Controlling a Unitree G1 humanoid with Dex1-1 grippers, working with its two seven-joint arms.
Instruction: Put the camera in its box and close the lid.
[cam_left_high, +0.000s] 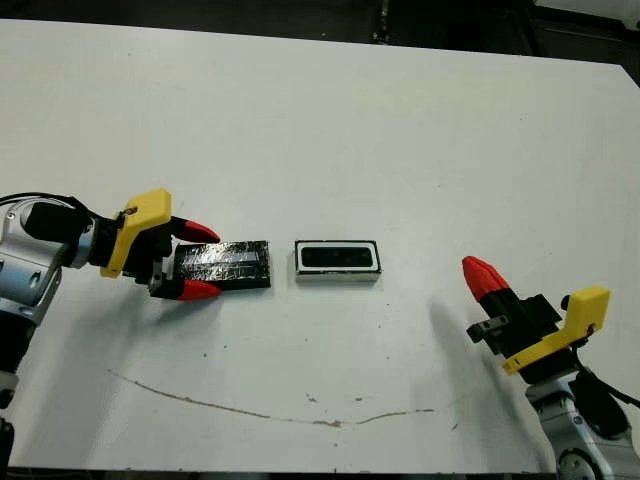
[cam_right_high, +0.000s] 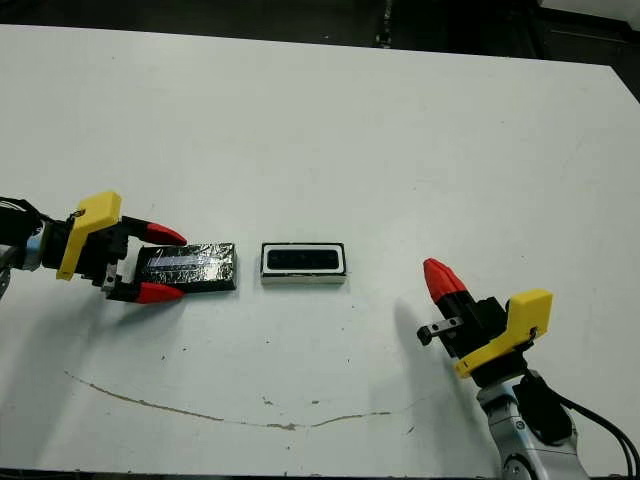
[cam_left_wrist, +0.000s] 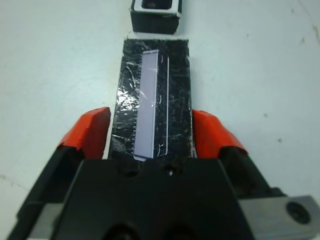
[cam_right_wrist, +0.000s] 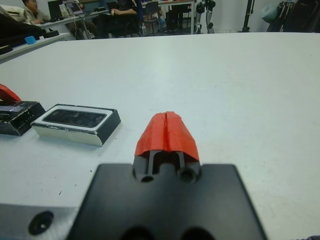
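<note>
- My left gripper (cam_left_high: 190, 260), at nine o'clock, has its red fingertips spread around the near end of the flat glossy black lid (cam_left_high: 224, 265) with its pale stripe.
- The small black camera (cam_left_high: 338, 257) lies inside the shallow white, black-rimmed box (cam_left_high: 338, 276), just beside the lid, centre table.
- My right gripper (cam_left_high: 481, 277), at four o'clock, is pressed together, empty.

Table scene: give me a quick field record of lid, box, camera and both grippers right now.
lid: flat on table, left of box, apart from it
box: uncovered, near table centre
camera: lying inside box
left gripper: open, fingers straddling the lid's left end
right gripper: shut, empty, off to the box's right
table: white, scuffed near front
</note>
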